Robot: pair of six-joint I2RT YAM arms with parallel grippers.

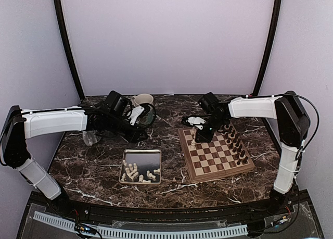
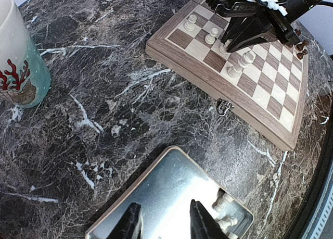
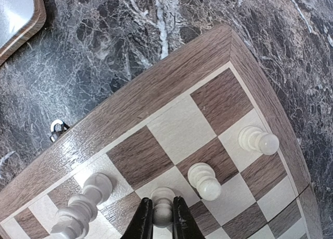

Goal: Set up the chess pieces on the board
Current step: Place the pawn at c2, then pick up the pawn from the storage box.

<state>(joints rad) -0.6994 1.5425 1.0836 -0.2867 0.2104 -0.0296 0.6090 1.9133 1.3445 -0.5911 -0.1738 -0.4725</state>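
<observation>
The wooden chessboard (image 1: 218, 154) lies right of centre. My right gripper (image 3: 162, 214) is opening around a cream pawn (image 3: 163, 205) whose base is on a light square near the board's left edge (image 3: 130, 101). Two more cream pawns (image 3: 205, 180) (image 3: 258, 140) and a taller cream piece (image 3: 83, 208) stand close by. The right gripper (image 1: 197, 136) hangs over the board's far left corner. My left gripper (image 2: 162, 215) is open and empty, above the bare part of the silver tray (image 2: 166, 192). Several cream pieces (image 1: 136, 171) lie in the tray (image 1: 151, 154).
Dark brown pieces (image 1: 237, 145) line the board's right side. A cream mug (image 1: 143, 99) stands at the back centre, and it shows at the left of the left wrist view (image 2: 18, 57). A metal latch (image 2: 224, 107) sticks out of the board's edge. Dark marble table (image 1: 93, 166).
</observation>
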